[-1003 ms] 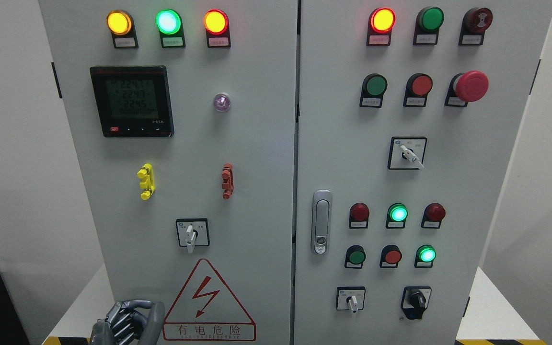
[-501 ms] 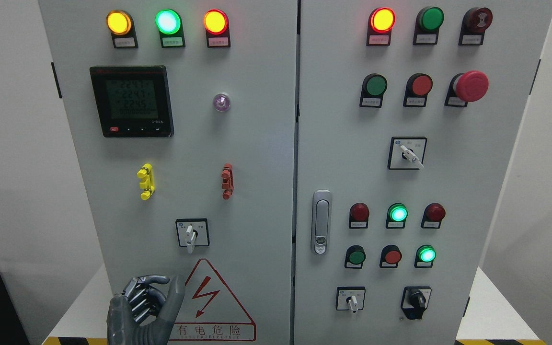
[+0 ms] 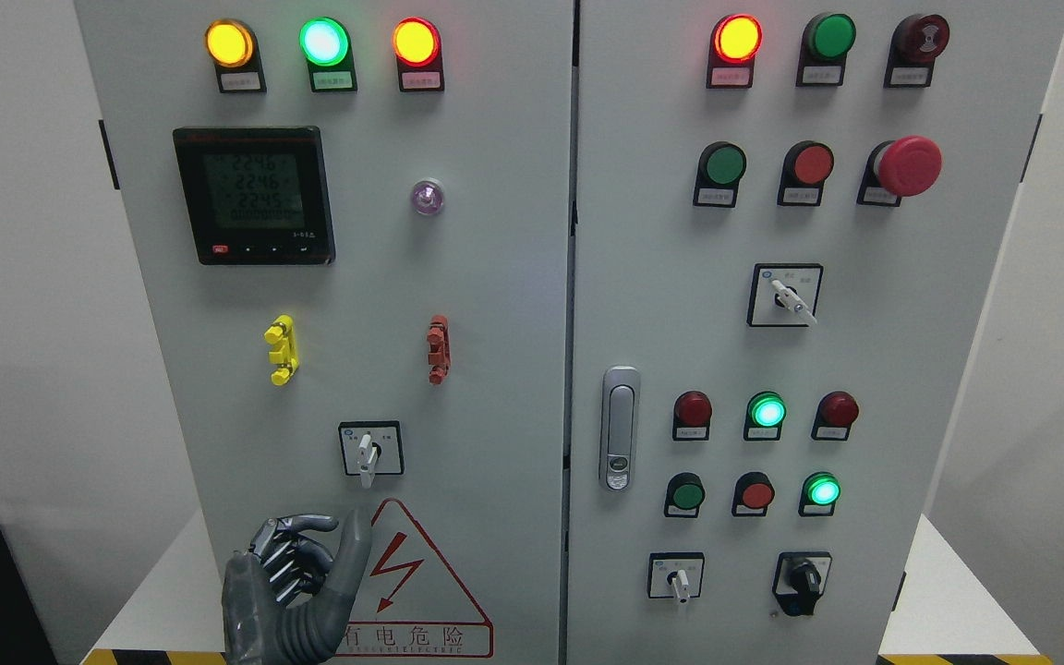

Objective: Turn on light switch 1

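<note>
Left hand [image 3: 296, 582], fingers loosely curled and holding nothing; switch [image 3: 367, 452] just above its thumb, lever pointing down.

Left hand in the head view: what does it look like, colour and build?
The left hand is dark grey with a dull metallic sheen. It has human-like segmented fingers with lighter silver joints, plus a smooth thumb. No cables or markings show, but a ribbed dark sleeve does. The right hand is out of view.

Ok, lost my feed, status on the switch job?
Left hand fingers curled, holding nothing, just below rotary switch. Switch lever pointing down, untouched. Right hand out of view. Path clear.
</note>
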{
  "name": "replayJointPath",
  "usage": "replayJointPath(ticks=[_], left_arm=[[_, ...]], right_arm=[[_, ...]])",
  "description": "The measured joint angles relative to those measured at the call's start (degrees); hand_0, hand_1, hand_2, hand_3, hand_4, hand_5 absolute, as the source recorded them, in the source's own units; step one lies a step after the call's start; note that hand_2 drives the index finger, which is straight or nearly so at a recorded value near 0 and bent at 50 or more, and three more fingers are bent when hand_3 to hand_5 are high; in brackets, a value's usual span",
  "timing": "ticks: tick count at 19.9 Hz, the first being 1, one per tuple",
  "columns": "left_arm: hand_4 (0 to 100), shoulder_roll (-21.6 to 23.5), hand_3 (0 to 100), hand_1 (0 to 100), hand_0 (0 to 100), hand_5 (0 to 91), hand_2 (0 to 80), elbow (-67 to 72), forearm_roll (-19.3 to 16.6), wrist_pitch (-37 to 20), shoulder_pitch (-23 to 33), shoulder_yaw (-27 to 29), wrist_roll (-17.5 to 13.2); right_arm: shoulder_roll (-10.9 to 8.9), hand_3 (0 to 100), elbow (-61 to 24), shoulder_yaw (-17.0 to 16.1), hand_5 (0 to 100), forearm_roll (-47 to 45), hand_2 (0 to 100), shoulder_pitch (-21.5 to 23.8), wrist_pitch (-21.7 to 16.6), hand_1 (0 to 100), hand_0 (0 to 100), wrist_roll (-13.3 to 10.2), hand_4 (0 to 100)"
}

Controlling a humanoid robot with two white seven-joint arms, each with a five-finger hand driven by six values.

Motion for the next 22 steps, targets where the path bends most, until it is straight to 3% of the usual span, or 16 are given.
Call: replayJointPath(ticks=[8,22], left_arm=[[93,-0.37,91,54,0,86.5,54.9,0.62,-1.51,0.84,-1.26,-1.4,3.17],[94,-0.96,92,56,0,86.6,54.7,1.59,-2.71,4.65,-4.52,-2.38,5.15]], right_arm=[[0.0,0,0.0,0.0,0,0.0,0,0.0,0.0,0,0,0.14,0],[0.0,0,0.0,0.0,0,0.0,0,0.0,0.0,0,0,-0.01,0]])
